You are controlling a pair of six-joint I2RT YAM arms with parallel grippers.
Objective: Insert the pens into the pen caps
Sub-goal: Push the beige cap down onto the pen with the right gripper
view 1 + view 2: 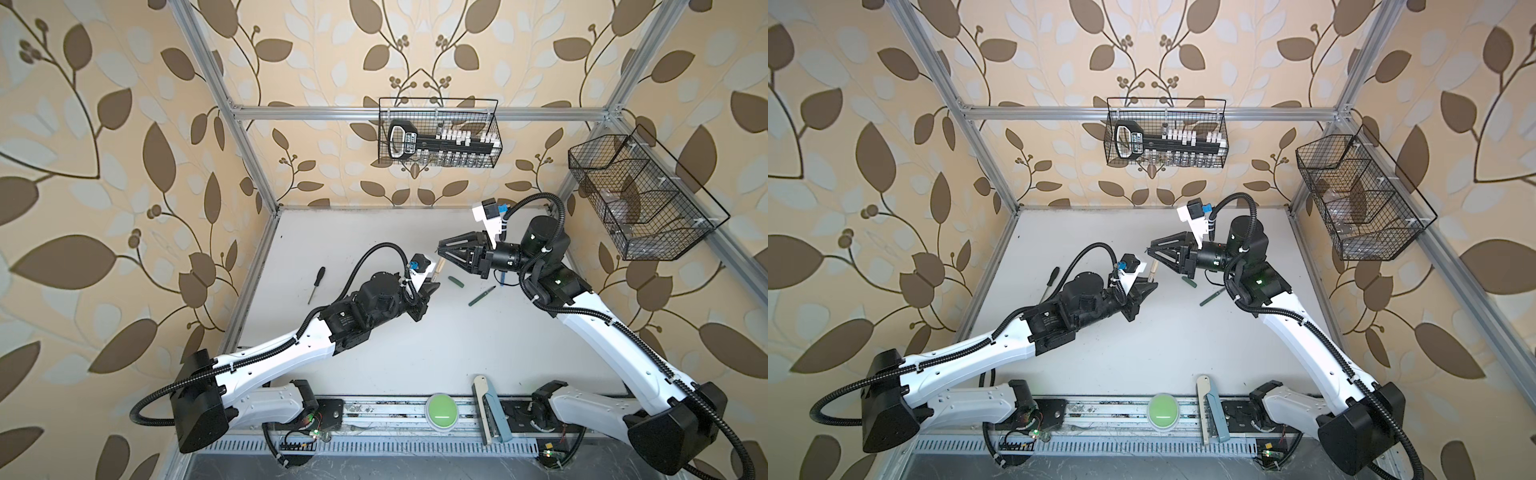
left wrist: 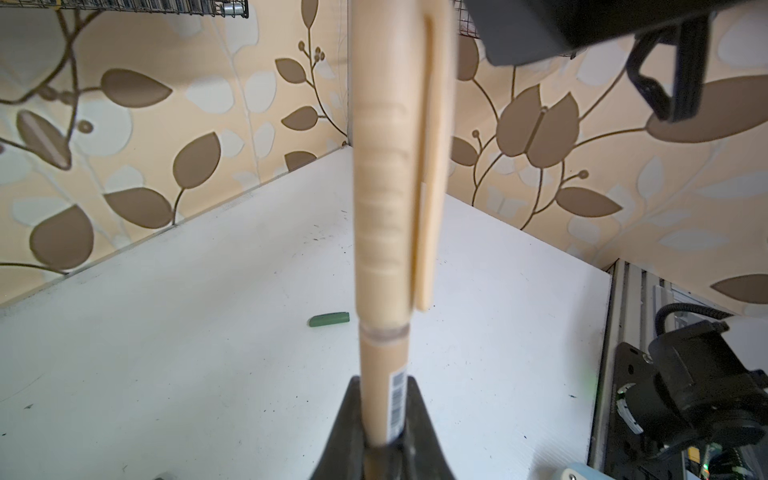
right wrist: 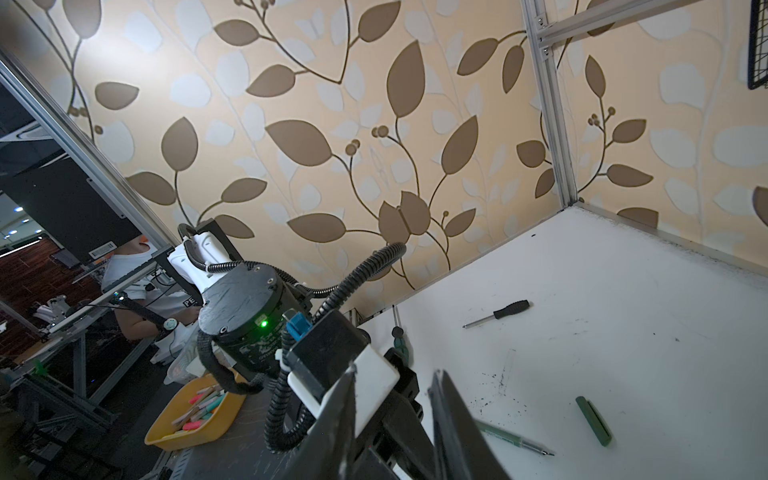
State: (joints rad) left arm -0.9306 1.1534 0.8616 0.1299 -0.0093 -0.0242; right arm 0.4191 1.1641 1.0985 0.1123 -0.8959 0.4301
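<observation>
My left gripper (image 2: pixel 382 382) (image 1: pixel 434 284) is shut on the barrel of a beige pen (image 2: pixel 380 361) (image 1: pixel 441 266), which stands up from its jaws. A beige pen cap (image 2: pixel 390 166) with a clip sits over the pen's upper end. My right gripper (image 3: pixel 395 372) (image 1: pixel 440 248) hovers at the top of that cap, jaws apart with nothing between them. On the white table lie a dark green cap (image 1: pixel 455 281) (image 3: pixel 593 420) and a dark green pen (image 1: pixel 482 296) (image 3: pixel 513 436). A blue pen (image 1: pixel 502 277) peeks out under the right wrist.
A black-handled screwdriver (image 1: pixel 316 284) (image 3: pixel 496 314) lies at the table's left. A green-handled tool (image 3: pixel 400 338) shows behind the left arm. Wire baskets hang on the back wall (image 1: pixel 438 137) and the right wall (image 1: pixel 640 199). A green button (image 1: pixel 441 409) sits on the front rail.
</observation>
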